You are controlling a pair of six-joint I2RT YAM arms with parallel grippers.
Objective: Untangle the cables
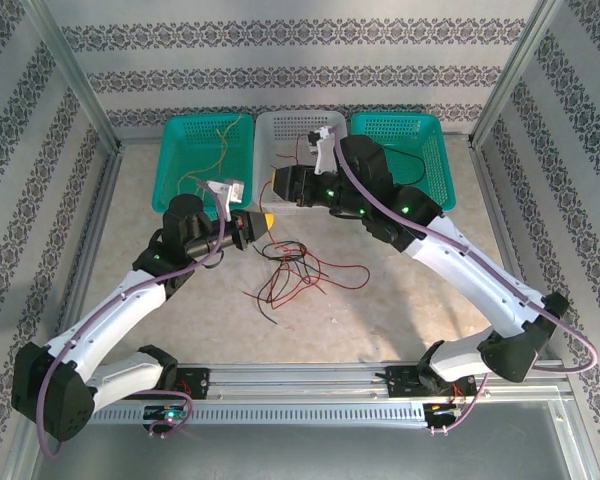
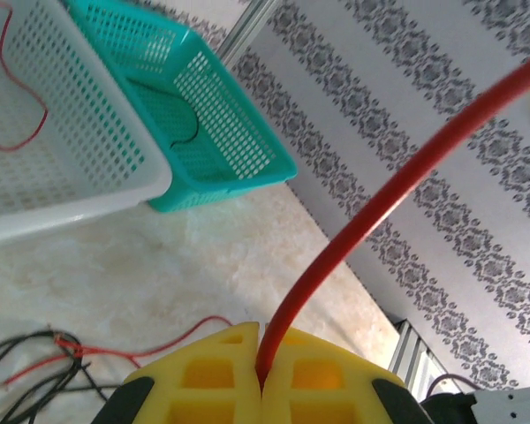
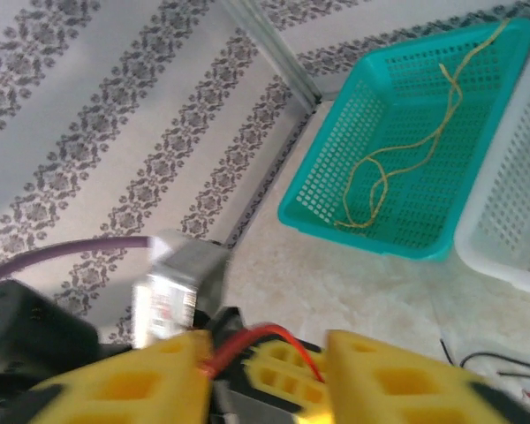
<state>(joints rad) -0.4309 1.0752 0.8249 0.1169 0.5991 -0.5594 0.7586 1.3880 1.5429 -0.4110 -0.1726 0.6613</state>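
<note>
Bright, even light, faint shadows; red cable (image 2: pixel 397 190) blurred close to left-wrist lens.

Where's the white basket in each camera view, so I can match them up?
Top external: white basket, top centre.
Left wrist: white basket, upper left.
Right wrist: white basket, right edge, cut off.
Shared landmark: cable tangle on the table; centre in top external, bottom left in left wrist, bottom right in right wrist.

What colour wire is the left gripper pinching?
A red wire, clearest in the left wrist view.
</note>
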